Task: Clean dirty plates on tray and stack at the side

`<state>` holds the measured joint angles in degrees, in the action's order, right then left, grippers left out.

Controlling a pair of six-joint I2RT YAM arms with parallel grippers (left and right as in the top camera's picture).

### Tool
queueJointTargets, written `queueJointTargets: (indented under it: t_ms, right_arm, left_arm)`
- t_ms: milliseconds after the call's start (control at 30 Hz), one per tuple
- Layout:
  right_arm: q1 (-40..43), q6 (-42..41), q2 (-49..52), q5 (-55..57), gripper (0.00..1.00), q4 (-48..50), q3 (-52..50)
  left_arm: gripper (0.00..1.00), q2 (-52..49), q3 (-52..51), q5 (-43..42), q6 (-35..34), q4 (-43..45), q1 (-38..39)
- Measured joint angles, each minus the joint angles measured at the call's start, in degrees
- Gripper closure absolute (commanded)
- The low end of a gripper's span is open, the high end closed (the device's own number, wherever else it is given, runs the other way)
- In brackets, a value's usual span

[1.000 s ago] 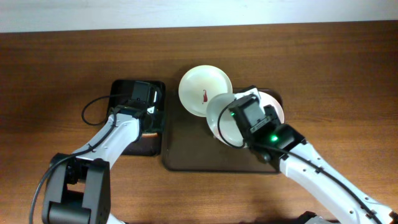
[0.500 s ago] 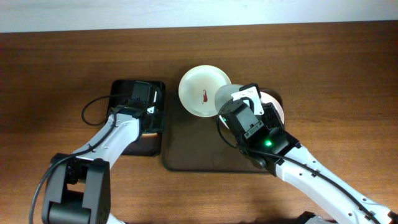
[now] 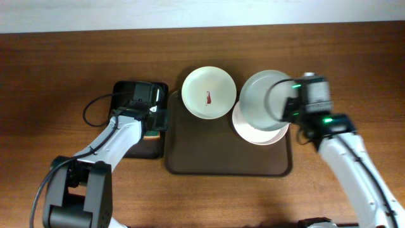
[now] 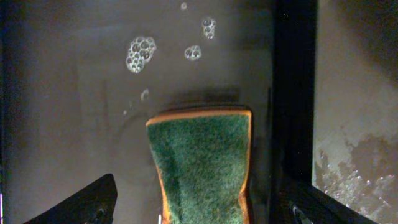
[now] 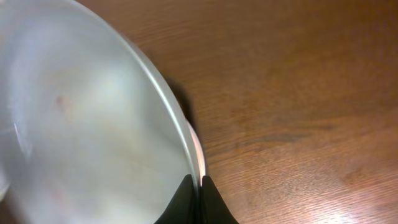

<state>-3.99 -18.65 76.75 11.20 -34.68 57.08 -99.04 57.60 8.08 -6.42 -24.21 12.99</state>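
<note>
My right gripper (image 3: 289,105) is shut on the rim of the pale mint-green plate (image 3: 261,98), holding it tilted above the right end of the dark brown tray (image 3: 215,155). In the right wrist view the fingers (image 5: 200,186) pinch that plate's edge (image 5: 81,124). A white plate (image 3: 261,134) lies on the tray below it. Another white plate (image 3: 209,93) with a red smear lies over the tray's back rim. My left gripper (image 3: 154,123) is open, its fingers (image 4: 196,202) on either side of a green and orange sponge (image 4: 202,155).
The sponge lies in a smaller black tray (image 3: 120,88) left of the brown tray; its wet floor (image 4: 74,112) carries soap bubbles (image 4: 140,53). Bare wooden table (image 5: 298,93) lies to the right of the held plate. A black cable (image 3: 95,111) loops beside the left arm.
My right arm has swung right and back with the mint-green plate, from over the tray's middle to its right end, uncovering the white plate beneath. The left arm has not moved.
</note>
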Motion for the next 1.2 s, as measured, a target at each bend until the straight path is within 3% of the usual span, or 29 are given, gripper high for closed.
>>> queueJointTargets:
  t_ms: [233,467,600,800,1033,1200]
  right_arm:
    - [24.9,-0.9,0.1,-16.8,0.96,-1.3,0.0]
    - [36.7,-1.1,8.5,-19.8,0.96,-1.4,0.1]
    - [38.3,-1.1,14.1,-20.0,0.95,-0.8,0.1]
    - [38.4,-0.6,17.2,-24.9,0.61,1.0,0.1]
    - [36.9,3.4,17.2,-37.2,0.55,2.3,1.0]
    - [26.4,8.8,17.2,-41.0,0.57,1.3,5.6]
  left_arm:
    - [0.18,0.0,0.0,-0.7,0.0,0.9,-0.3]
    - [0.18,0.0,0.0,-0.8,0.0,0.9,-0.3]
    - [0.18,0.0,0.0,-0.8,0.0,0.9,-0.3]
    - [0.18,0.0,0.0,-0.8,0.0,0.9,-0.3]
    - [0.18,0.0,0.0,-0.8,0.0,0.9,-0.3]
    - [0.20,0.0,0.0,-0.8,0.0,1.0,-0.3]
